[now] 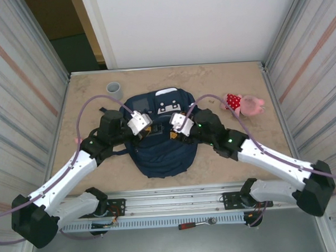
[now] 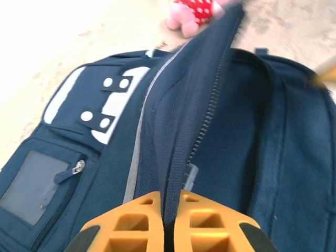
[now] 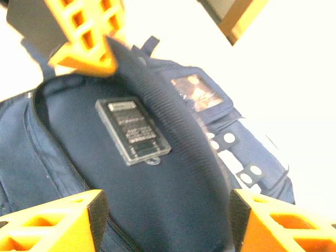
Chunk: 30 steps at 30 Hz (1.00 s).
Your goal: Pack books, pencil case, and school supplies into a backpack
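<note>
While left claw (image 2: 169, 212) pinches backpack (image 2: 231, 157), right claw (image 3: 165, 220) gapes.

So there's a grey cup (image 1: 114, 88) near the far left of the table (image 1: 255, 171), and a pink-and-red plush toy (image 1: 243, 104) lying off to the right.

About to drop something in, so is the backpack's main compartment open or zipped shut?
Open: the left gripper pinches the backpack's unzipped edge, holding it up; a dark grey flat piece lies inside.
</note>
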Available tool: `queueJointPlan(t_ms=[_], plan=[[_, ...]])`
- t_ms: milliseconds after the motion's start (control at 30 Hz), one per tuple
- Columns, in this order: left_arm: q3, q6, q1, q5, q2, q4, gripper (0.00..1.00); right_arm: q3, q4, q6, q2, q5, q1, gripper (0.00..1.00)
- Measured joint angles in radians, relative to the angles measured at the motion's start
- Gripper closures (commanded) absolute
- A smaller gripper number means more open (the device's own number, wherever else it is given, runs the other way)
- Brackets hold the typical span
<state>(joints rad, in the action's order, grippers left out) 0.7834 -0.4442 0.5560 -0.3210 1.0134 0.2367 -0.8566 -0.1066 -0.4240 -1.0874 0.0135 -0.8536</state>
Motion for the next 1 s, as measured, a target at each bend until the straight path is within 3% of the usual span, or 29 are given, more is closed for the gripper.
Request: queueJointPlan(t_ms=[200,400,533,733,1000], plan=[[0.002,-0.192,0.042,-0.037,0.037,0.112,0.88,0.069,0.027,0.167,0.137,-0.075,0.111,0.37],[0.0,-0.308,0.138,0.0,0.173,0.151,0.73,0.146,0.026,0.261,0.219,-0.105,0.142,0.37],[-0.002,-0.312,0.153,0.002,0.209,0.148,0.55,0.161,0.019,0.286,0.247,-0.113,0.147,0.37],[-0.032,-0.174,0.095,-0.044,0.095,0.058,0.32,0.151,-0.028,0.257,0.231,-0.116,0.135,0.38],[-0.06,0.179,-0.182,-0.067,-0.17,-0.032,0.27,-0.032,-0.168,0.042,-0.023,-0.031,-0.077,0.38]])
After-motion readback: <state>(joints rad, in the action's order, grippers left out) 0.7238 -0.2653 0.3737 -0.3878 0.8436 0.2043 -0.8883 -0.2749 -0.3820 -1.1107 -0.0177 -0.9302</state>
